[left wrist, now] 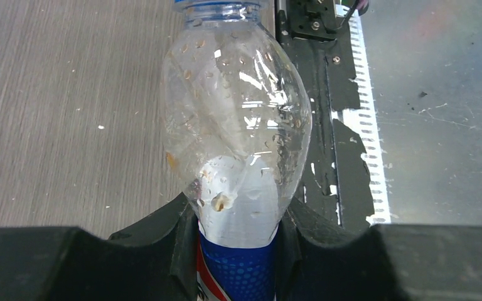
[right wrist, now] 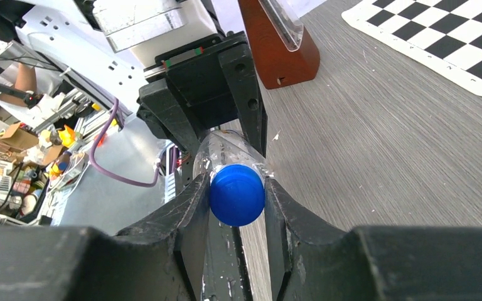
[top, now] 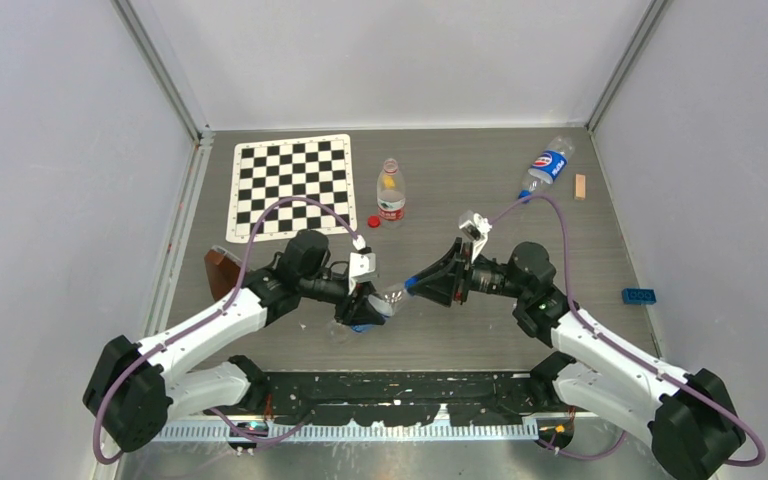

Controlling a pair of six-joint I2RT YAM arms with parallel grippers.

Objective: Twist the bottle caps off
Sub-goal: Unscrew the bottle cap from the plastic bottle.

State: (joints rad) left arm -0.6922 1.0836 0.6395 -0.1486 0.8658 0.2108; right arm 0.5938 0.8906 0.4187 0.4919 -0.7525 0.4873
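Right fingers (right wrist: pixel 282 216): I am pinching them narrow on the blue cap (right wrist: pixel 237 194), one pad pressing each side of it. Left fingers (left wrist: pixel 179 248): I am clamping them on the blue-labelled bottle (left wrist: pixel 238 132) at its label band and holding it roughly level above the bench (top: pixel 480 330), between my two arms, with the neck pointing toward my right side. Farther out, the red-labelled bottle (top: pixel 391 192) is standing upright and looking uncapped, with the red cap (top: pixel 373 222) lying just beside it. The second blue-labelled bottle (top: pixel 545 168) is lying near the far right corner; I cannot tell whether its cap is on. Risks, as I am judging them: the thin clear wall is looking creased, so the bottle may start turning with the cap inside my left grip. The smooth cap may start slipping between my pads. The droplets inside may start leaking once the seal opens.
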